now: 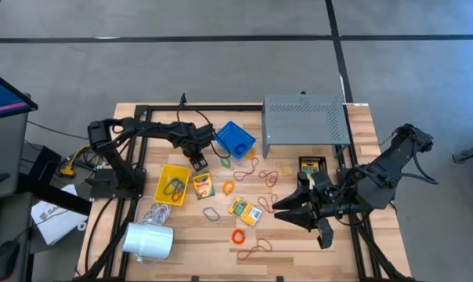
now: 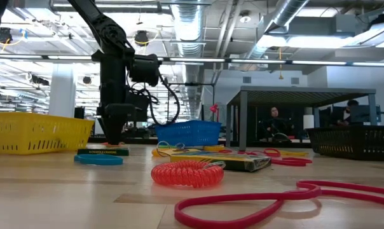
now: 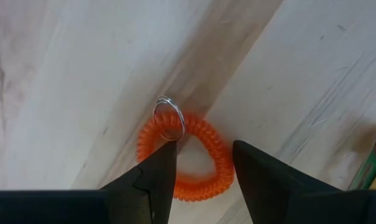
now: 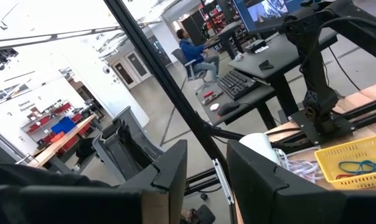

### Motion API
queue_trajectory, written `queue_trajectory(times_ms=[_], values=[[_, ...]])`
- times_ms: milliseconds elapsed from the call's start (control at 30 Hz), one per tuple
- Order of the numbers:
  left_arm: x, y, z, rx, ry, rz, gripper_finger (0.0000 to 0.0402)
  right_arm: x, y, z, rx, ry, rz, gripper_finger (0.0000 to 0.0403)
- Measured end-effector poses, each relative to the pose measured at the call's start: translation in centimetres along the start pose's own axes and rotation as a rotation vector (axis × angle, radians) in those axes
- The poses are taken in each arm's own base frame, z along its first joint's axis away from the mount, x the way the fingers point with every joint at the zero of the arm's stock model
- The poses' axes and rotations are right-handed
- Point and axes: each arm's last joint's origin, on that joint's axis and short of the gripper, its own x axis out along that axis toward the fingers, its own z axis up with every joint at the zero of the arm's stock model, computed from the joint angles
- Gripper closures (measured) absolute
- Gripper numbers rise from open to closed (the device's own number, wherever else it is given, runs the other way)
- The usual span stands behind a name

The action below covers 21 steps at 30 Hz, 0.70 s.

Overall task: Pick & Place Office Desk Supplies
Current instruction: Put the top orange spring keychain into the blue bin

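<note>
An orange coil band (image 3: 200,163) with a metal ring (image 3: 169,118) lies flat on the wooden table. My left gripper (image 3: 202,155) points down over it, open, one finger (image 3: 155,177) at the coil's ring side and the other at its opposite side. In the high view this gripper (image 1: 199,163) hides the coil and stands just beyond a crayon box (image 1: 203,186). A second crayon box (image 1: 245,211) and loose rubber bands (image 1: 247,168) lie mid-table. My right gripper (image 4: 206,180) is held high and level at the table's right, open and empty. My left gripper comes at the orange coil band from above with its fingers apart over the coil's two sides (image 3: 224,158). Whether the fingertips touch the coil I cannot tell. The coil lies flat on the table.
A yellow basket (image 1: 172,184) holding bands sits left of the gripper, a blue basket (image 1: 235,139) just beyond it. The grey perforated shelf (image 1: 305,119) stands at the back, a white cylinder (image 1: 149,241) with cord at the near left. A red coil (image 2: 187,173) lies near the front.
</note>
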Motion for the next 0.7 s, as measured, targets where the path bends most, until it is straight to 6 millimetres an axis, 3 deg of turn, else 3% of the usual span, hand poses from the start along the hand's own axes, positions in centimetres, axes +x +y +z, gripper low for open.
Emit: queue_trajectory(times_ms=[233, 700], values=[[0.28, -0.06, 0.06, 0.000, 0.000, -0.007, 0.0256, 0.00, 0.00, -0.01, 0.011, 0.001, 0.000, 0.0291], [0.40, -0.15, 0.16, -0.025, -0.011, -0.030, 0.0315, -0.02, 0.38, 0.61, 0.104, -0.053, 0.038, 0.0291]])
